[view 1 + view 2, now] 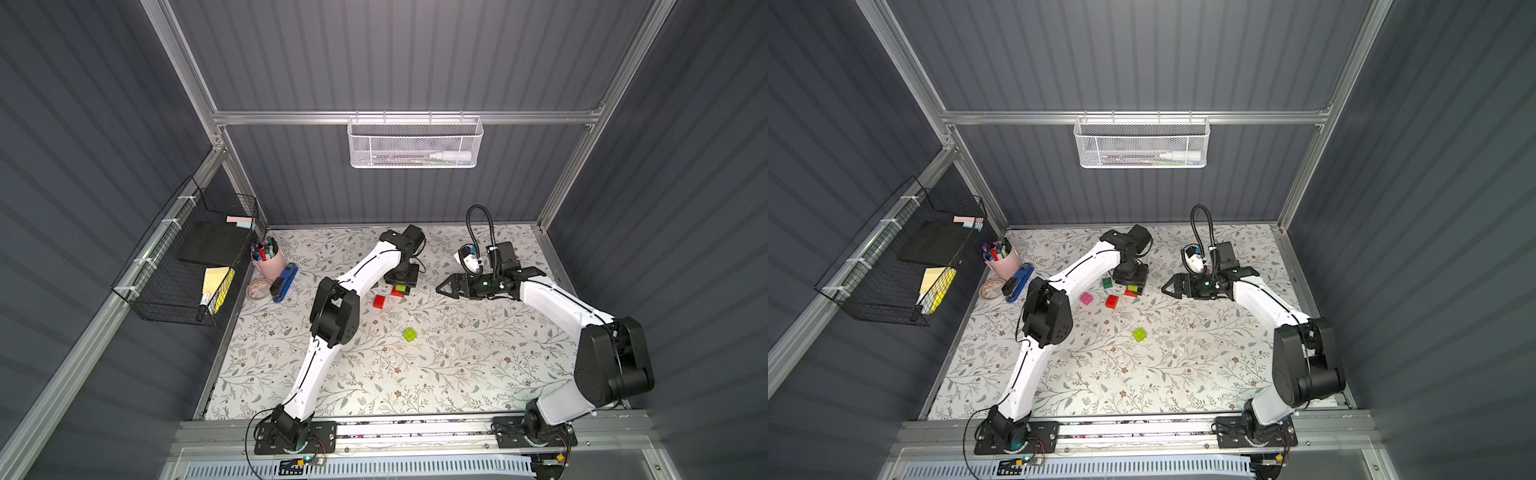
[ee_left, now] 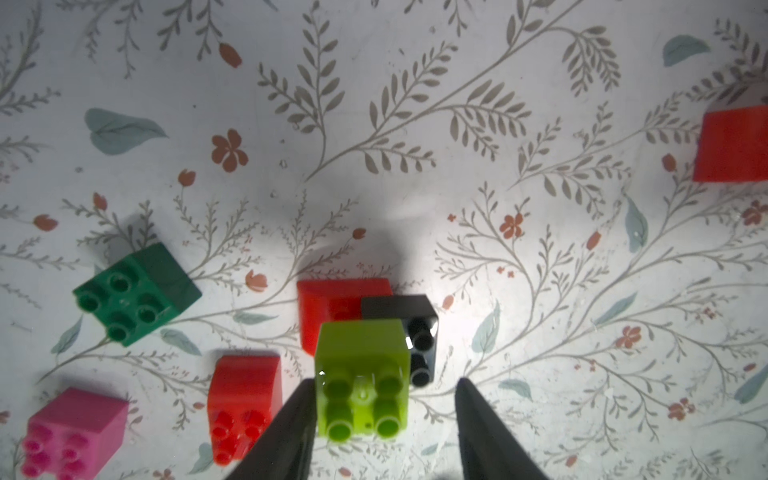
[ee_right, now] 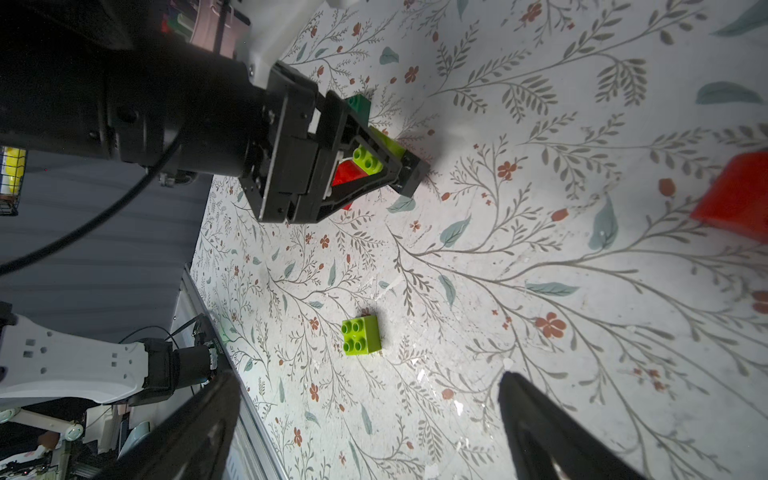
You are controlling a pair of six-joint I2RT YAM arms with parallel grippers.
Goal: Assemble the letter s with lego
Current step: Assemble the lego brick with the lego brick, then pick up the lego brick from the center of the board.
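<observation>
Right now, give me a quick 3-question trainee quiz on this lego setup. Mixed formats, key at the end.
1. True or false: the right tool is shut on the loose lime brick.
2. Which brick tops the stack under the left tool? A pink, B lime, C dark green.
3. Fill in: in both top views, ___ lime bricks show.
Key: 1 false. It stands open and empty, and the brick lies on the table. 2 B, the top lime brick. 3 two.
</observation>
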